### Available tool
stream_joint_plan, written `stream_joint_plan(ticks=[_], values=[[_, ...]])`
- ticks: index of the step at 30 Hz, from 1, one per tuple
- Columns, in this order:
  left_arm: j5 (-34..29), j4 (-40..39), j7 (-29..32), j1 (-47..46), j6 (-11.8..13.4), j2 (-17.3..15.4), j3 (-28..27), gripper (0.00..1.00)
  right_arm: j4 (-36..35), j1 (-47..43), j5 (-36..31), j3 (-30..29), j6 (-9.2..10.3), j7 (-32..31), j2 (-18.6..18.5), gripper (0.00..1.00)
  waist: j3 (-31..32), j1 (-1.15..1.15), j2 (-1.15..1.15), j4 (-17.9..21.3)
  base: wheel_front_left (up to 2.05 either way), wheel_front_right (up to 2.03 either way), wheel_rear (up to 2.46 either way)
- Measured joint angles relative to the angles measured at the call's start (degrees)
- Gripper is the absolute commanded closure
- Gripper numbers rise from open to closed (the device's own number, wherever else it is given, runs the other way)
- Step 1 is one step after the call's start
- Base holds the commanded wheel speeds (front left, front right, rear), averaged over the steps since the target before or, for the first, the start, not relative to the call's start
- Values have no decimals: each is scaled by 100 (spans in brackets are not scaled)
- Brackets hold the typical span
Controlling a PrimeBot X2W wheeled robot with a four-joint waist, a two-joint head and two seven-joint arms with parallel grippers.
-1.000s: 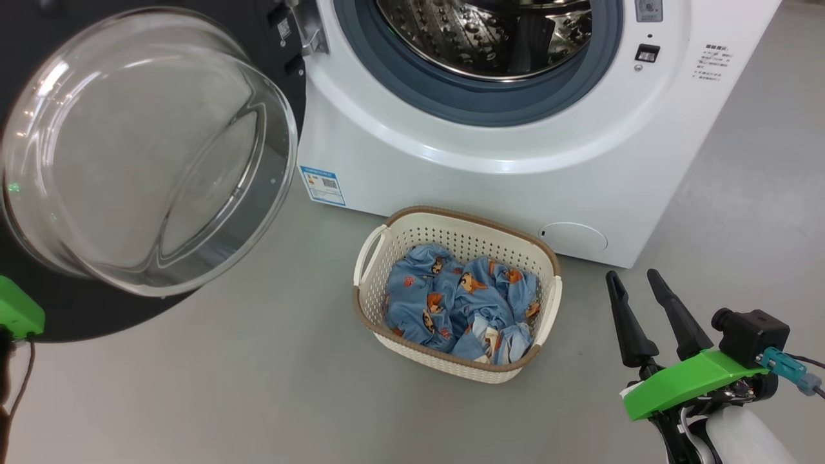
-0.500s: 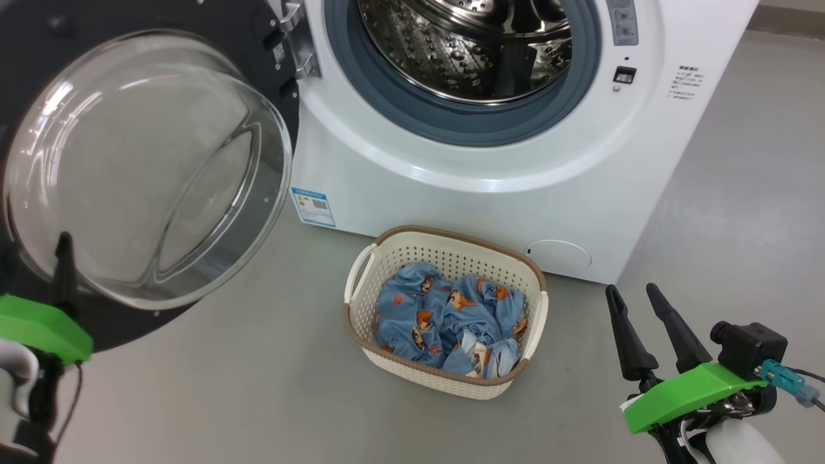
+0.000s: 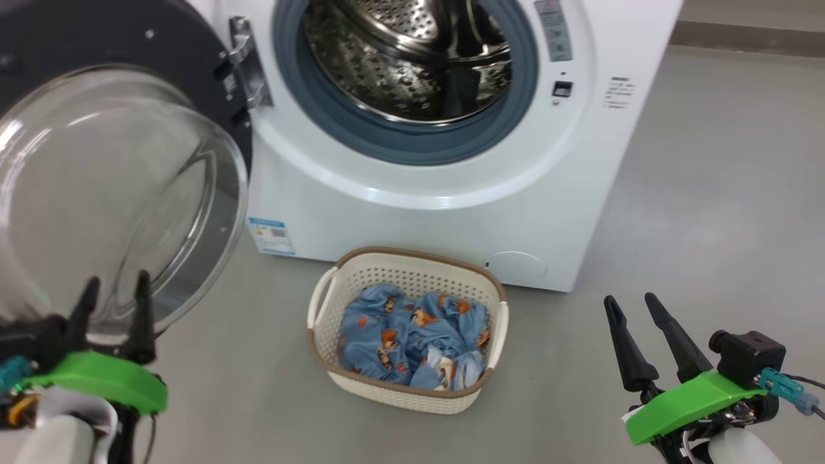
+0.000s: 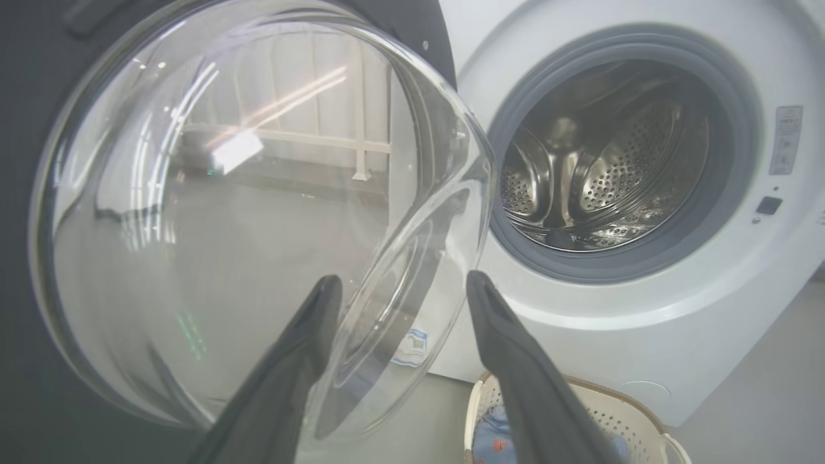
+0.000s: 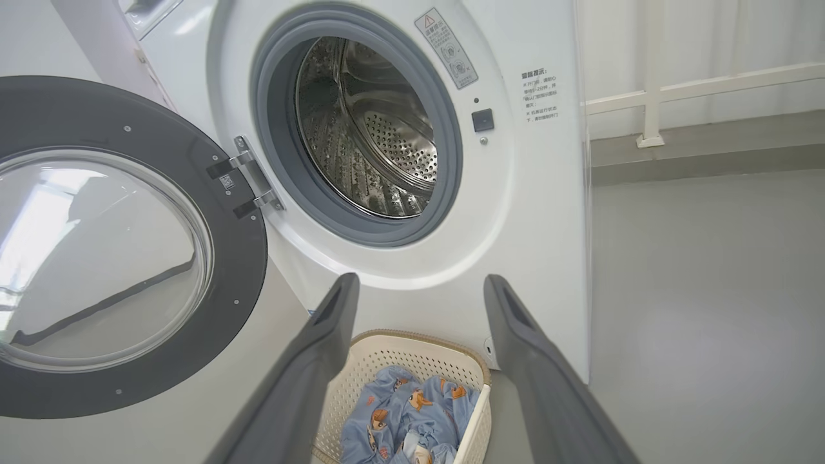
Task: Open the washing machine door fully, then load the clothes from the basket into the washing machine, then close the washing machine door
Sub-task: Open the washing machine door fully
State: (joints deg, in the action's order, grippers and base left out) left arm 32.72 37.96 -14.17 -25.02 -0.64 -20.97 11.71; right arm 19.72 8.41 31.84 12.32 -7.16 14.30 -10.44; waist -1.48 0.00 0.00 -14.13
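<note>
Now clothes [image 3: 412,335] in basket [image 3: 419,256] lie forward-left of right gripper [image 3: 630,298], nearer than left gripper [image 3: 117,277]; both splayed, empty.

Light: bright, even — shadows soft.
Glare: pale streaks on the washing machine door [image 4: 238,148].
Edges: bowed — near fingers [image 4: 283,386] blurred.

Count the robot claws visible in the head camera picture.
2. The dark-fingered left claw is at lower left, before the round black-rimmed glass door; the right claw is at lower right, over grey floor, right of the cream perforated plastic basket. Both open.
</note>
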Motion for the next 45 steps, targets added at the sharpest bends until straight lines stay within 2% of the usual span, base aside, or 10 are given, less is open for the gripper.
stream_joint_plan(ticks=[10, 23, 33, 45], values=[[102, -1330, 166, 1009, 452, 105, 36, 0, -92, -81, -73, 26, 0, 0, -145, 0, 154, 0, 0, 663, 0, 0, 0], [1, -2106, 163, 1653, 896, 219, 133, 0, -152, -64, -255, 66, 0, 0, -303, 0, 231, 0, 0, 1419, 0, 0, 0], [-3, -2437, 104, 1972, 985, 271, 151, 0, -198, -60, -320, 23, 0, 0, -408, 0, 289, 0, 0, 1830, 0, 0, 0], [46, -2519, 103, 2063, 876, 252, 198, 0, -270, -60, -322, -75, 0, 0, -413, 0, 245, 0, 0, 1851, 0, 0, 0]])
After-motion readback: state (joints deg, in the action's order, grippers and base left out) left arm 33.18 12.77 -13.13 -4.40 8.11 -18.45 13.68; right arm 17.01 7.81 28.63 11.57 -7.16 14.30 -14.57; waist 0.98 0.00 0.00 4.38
